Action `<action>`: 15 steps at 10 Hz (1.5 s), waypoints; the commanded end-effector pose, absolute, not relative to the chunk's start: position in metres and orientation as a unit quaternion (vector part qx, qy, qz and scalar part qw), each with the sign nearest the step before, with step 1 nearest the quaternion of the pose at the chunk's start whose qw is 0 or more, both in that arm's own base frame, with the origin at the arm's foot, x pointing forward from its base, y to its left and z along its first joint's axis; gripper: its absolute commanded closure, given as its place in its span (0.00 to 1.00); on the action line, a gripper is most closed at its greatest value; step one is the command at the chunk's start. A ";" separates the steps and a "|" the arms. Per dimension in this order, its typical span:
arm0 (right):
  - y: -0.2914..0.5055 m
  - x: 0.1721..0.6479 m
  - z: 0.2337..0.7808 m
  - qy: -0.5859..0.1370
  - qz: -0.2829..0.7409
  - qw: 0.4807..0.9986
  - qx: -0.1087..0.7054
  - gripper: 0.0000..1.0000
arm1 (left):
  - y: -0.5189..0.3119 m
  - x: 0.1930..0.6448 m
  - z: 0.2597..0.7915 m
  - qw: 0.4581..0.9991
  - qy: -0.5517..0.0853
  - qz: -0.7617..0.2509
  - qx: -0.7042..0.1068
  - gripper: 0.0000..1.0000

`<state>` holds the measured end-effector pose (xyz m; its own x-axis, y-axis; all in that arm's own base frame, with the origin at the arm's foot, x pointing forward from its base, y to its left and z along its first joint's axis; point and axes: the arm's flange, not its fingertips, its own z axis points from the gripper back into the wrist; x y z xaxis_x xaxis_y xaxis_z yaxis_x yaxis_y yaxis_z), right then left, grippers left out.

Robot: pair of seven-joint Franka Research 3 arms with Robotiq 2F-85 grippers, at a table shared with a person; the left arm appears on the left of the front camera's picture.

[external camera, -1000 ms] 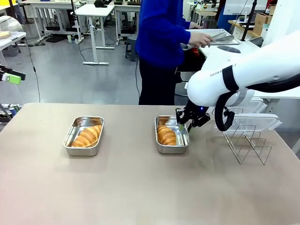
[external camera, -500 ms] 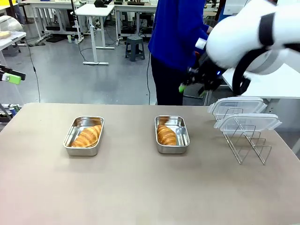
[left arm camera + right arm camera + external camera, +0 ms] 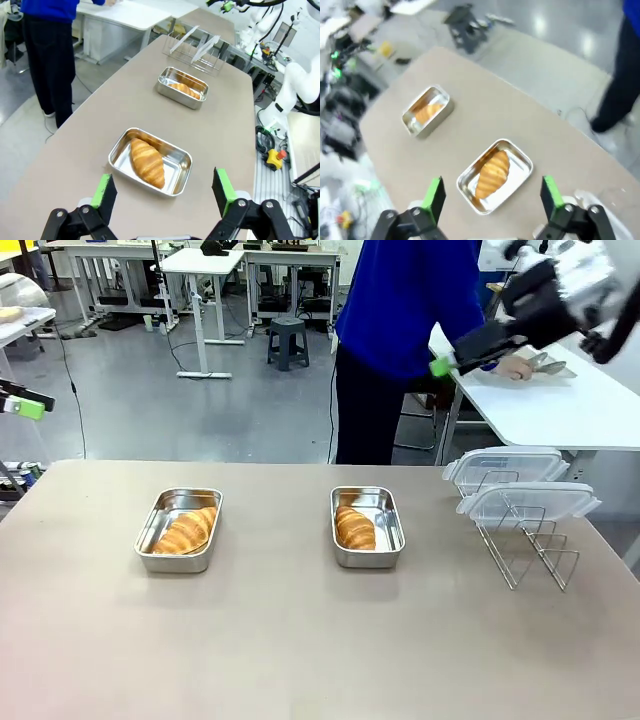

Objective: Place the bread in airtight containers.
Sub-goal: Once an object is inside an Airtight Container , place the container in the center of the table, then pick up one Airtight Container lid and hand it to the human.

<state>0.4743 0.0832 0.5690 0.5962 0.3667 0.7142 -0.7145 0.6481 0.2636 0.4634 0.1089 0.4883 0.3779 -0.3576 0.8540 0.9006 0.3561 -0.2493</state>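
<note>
Two steel pans stand on the tan table, each with one croissant lying in it. The left pan (image 3: pixel 160 530) holds a croissant (image 3: pixel 188 530), and the right pan (image 3: pixel 390 530) holds another croissant (image 3: pixel 355 527). My right gripper (image 3: pixel 450 362) hangs high at the back right, open and empty, well clear of both pans. From above, the right gripper (image 3: pixel 492 195) looks down on the near pan (image 3: pixel 520 167) and its croissant (image 3: pixel 492 172). My left gripper (image 3: pixel 164 192) is open and empty to the left of the closer pan (image 3: pixel 177 160) and its croissant (image 3: pixel 147 162).
Two clear plastic lids (image 3: pixel 510 485) rest on a wire rack (image 3: pixel 535 555) at the table's right side. A person in blue (image 3: pixel 400 320) stands at the far side, with a hand (image 3: pixel 515 367) on a white side table (image 3: pixel 560 405).
My right gripper opened, left the croissant in the right pan, and rose up and to the right. The person stepped to the right.
</note>
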 end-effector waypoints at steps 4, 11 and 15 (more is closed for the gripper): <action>-0.024 0.466 0.498 -0.361 0.440 0.744 0.350 0.00 | 0.109 0.463 0.489 0.736 -0.362 -0.428 -0.379 0.00; -0.037 0.455 0.492 -0.362 0.435 0.748 0.346 0.00 | 0.109 0.463 0.489 0.736 -0.362 -0.428 -0.379 0.00; -0.037 0.455 0.492 -0.362 0.435 0.748 0.346 0.00 | 0.109 0.463 0.489 0.736 -0.362 -0.428 -0.379 0.00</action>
<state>0.4541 -0.0401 0.4878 0.3623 0.4232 0.8305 -0.9044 0.3750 0.2034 0.4633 0.1090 0.4881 0.3784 -0.3574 0.8539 0.9003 0.3563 -0.2498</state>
